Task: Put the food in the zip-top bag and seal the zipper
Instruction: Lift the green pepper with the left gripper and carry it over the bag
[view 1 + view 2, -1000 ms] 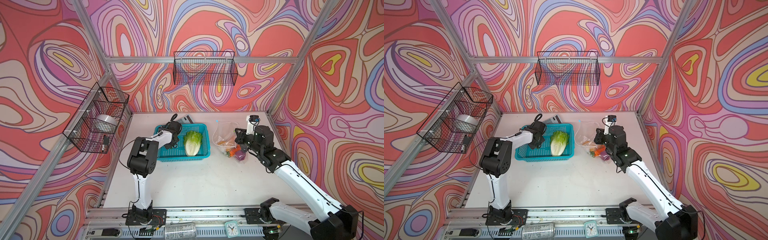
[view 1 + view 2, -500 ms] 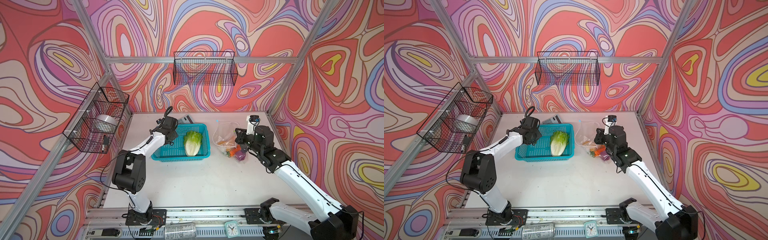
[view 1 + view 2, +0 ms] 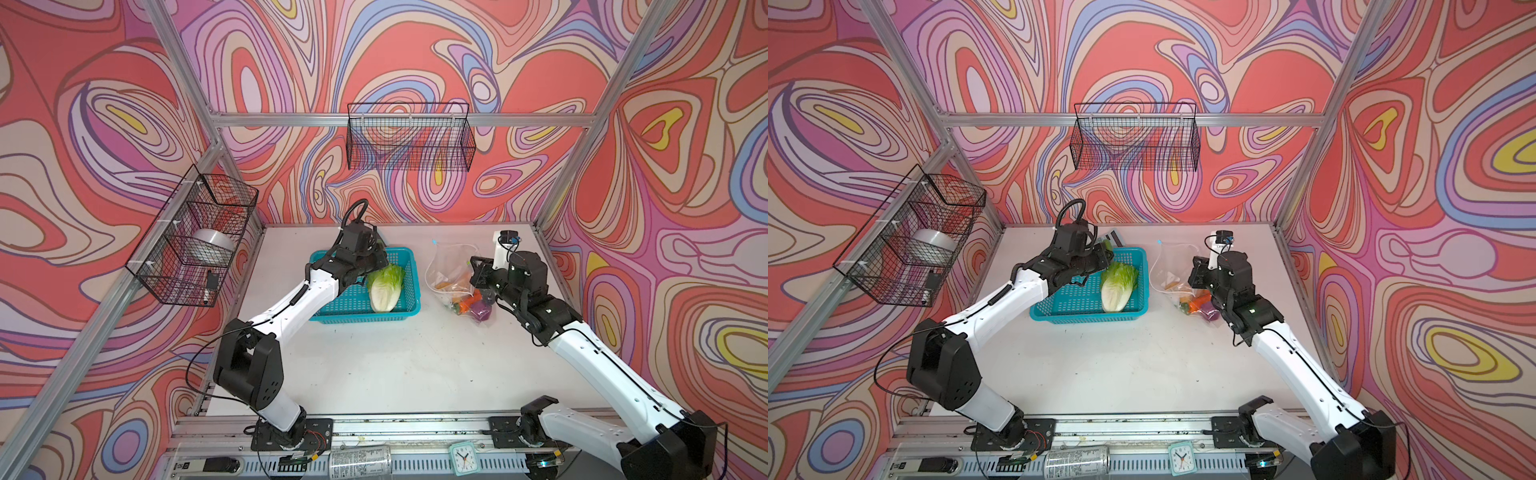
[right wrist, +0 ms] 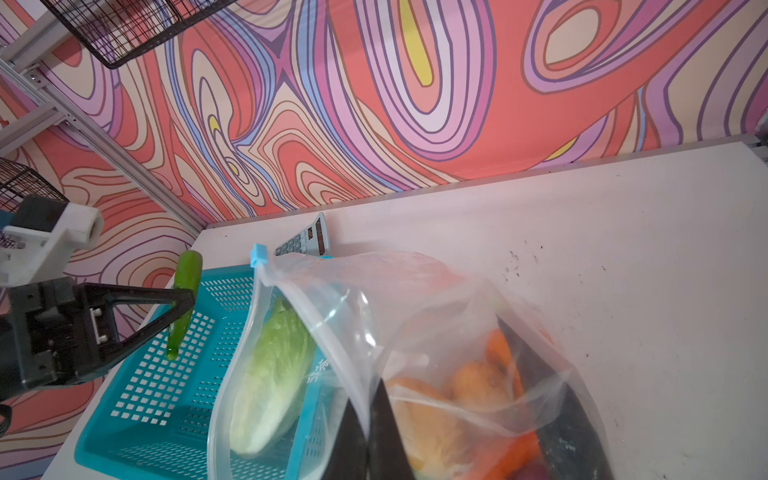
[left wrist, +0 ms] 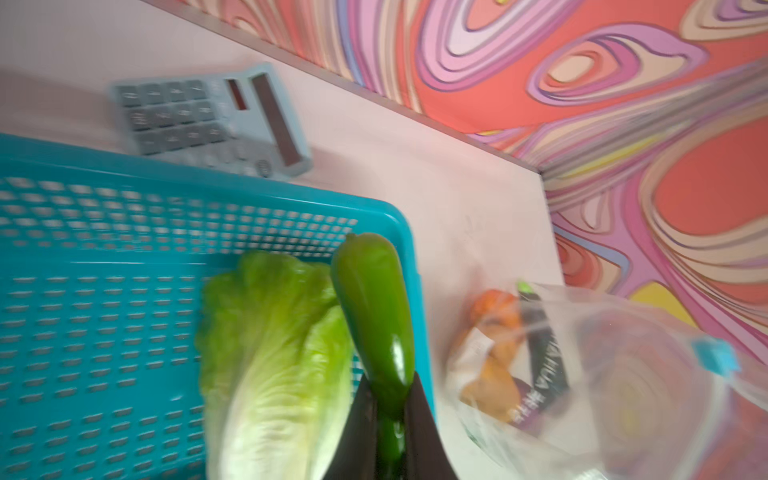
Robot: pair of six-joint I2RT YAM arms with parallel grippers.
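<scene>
**Cucumber lifted clear of the basket, on its way to the bag**

Grips the green cucumber (image 5: 372, 307) in the left gripper (image 5: 388, 399), jaws clenched on its lower part, the fat end standing free beyond them. Carries it above the corner of the teal basket (image 5: 104, 174) nearest the bag, just over the leafy top of the napa cabbage (image 5: 274, 332), the only food seen left in there.

Pinches one wall of the zip-top bag (image 4: 415, 299) in the right gripper (image 4: 370, 415), jaws shut on the plastic, propping the mouth up and open. Shows the zipper (image 4: 299, 307) unsealed, slider tab (image 4: 258, 253) parked at the far end of the mouth. Holds a carrot (image 3: 471, 300), a tan potato (image 4: 478, 384) and a purple piece (image 3: 480, 311) inside already, the bag resting on the table (image 3: 395, 365) just right of the basket.

Differs from a second ago: had the left wrist low in the basket then, raised over its far left rim half a second later, and now swung across toward the bag. Leaves the right arm and bag as they were.

Reads as pick done and transfer begun. Still leaves the drop through the mouth, then the cabbage, then the seal.
</scene>
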